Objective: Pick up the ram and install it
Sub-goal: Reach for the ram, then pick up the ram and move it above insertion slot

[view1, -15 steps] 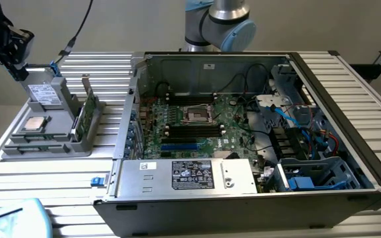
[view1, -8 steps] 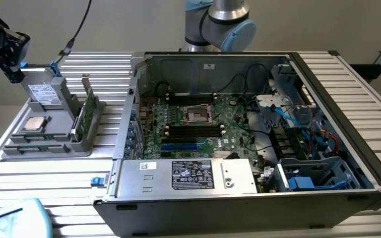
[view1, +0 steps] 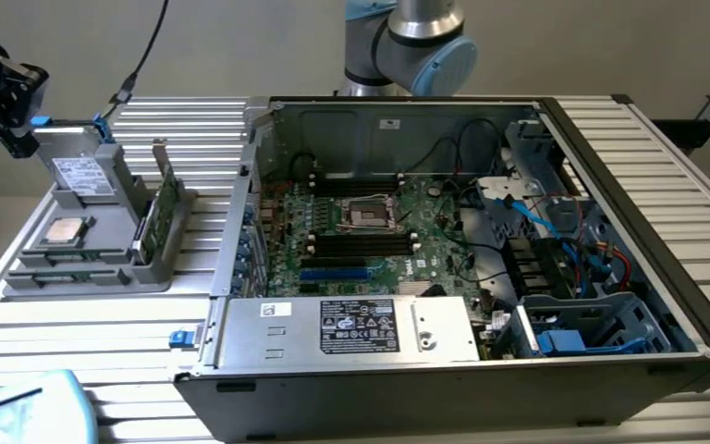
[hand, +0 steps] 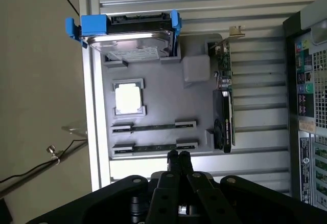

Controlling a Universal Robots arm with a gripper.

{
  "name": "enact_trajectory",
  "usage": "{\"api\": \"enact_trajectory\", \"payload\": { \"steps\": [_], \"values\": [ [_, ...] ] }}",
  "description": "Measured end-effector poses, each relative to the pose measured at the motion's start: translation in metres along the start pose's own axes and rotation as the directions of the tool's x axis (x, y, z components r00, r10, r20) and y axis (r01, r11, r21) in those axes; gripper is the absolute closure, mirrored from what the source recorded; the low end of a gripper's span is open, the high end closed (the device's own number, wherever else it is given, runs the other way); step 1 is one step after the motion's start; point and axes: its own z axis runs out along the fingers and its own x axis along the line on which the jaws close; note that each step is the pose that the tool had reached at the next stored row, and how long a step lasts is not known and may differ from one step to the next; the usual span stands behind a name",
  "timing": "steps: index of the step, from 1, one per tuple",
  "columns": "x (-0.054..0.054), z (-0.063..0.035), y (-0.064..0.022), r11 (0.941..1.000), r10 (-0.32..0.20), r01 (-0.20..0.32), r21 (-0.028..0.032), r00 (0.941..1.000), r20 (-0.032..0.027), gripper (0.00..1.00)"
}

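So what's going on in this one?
The arm's gripper hangs, shut and empty, over a gray tray that sits beside an open PC case. Two ram sticks stand on edge in the tray, and they are the parts nearest to the gripper. A drive and a processor sit in the same tray. Nothing has been picked up yet.

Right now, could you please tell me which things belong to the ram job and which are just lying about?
Job: thin dark-green ram stick nearest the shut black tool; long black motherboard slots.
Lying about: square silver processor chip; silver hard drive in blue brackets; green expansion card.
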Motion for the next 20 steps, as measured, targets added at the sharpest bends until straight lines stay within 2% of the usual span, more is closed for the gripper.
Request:
{"api": "enact_trajectory", "payload": {
  "steps": [14,20],
  "values": [
    [0.0001,0.0,-0.0001,1.0,-0.003,0.003,0.0002,1.0,-0.0004,0.89],
    [0.0001,0.0009,-0.0001,0.9992,-0.041,0.041,0.0005,0.9992,-0.0023,0.89]
  ]
}}
